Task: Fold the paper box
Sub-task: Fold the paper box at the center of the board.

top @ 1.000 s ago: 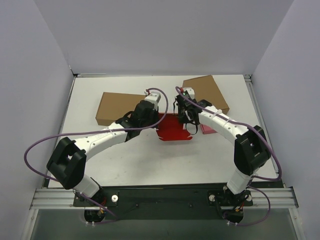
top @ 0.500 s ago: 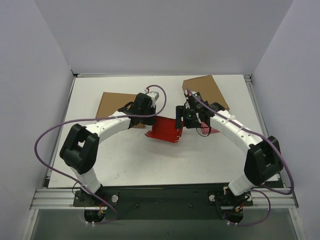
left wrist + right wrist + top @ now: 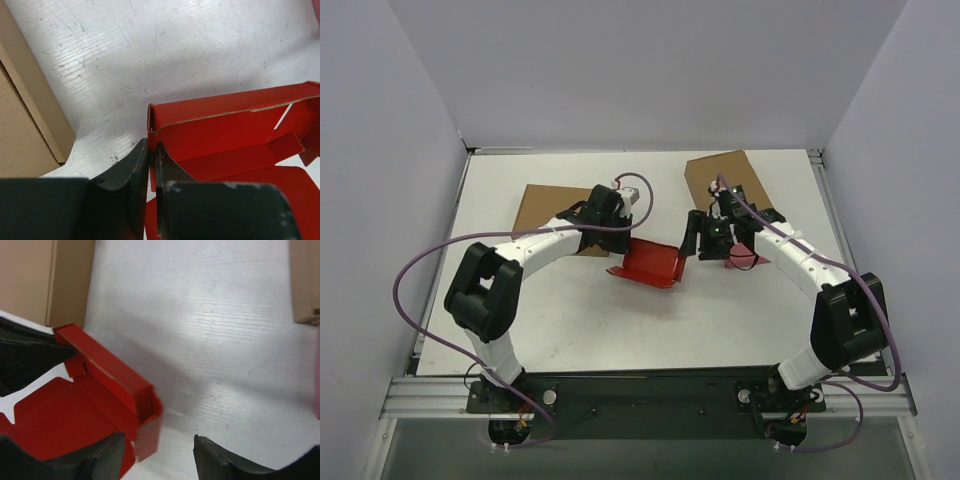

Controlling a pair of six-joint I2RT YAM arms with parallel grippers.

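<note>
left arm: rises from the near-left base, elbow bent out to the left, white forearm reaching away and rightward over the corner of the left brown box.
left gripper: clenched on the paper box. In the wrist view its two black fingers nip the left-hand red wall near the corner, one on either side.
right gripper: released, fingers spread. In the wrist view the box's right corner flap sits between them, close to one finger and clear of the other, with nothing pinched.
right arm: up from the near-right base, elbow out to the right, forearm angled away and leftward, wrist turned toward the box.
paper box, position: mid-surface between the two grippers, part-formed as an open tray, walls up, open side up.
paper box, material: bright red thin card with sharp creases, pale cut edges, and a slot and tuck flaps inside.
left brown box, material: matte tan cardboard, flat-topped, partly under the left forearm.
right brown box: same tan card, rectangular, lying skewed on the far side behind the right gripper.
pink box: small, just beside the right wrist, mostly hidden.
surface: white and matte. The wrist views show fine scratches and a faint grain.
room: plain pale grey walls on three sides. A metal rail along the near edge carries both bases, and purple cables loop from each arm.
</note>
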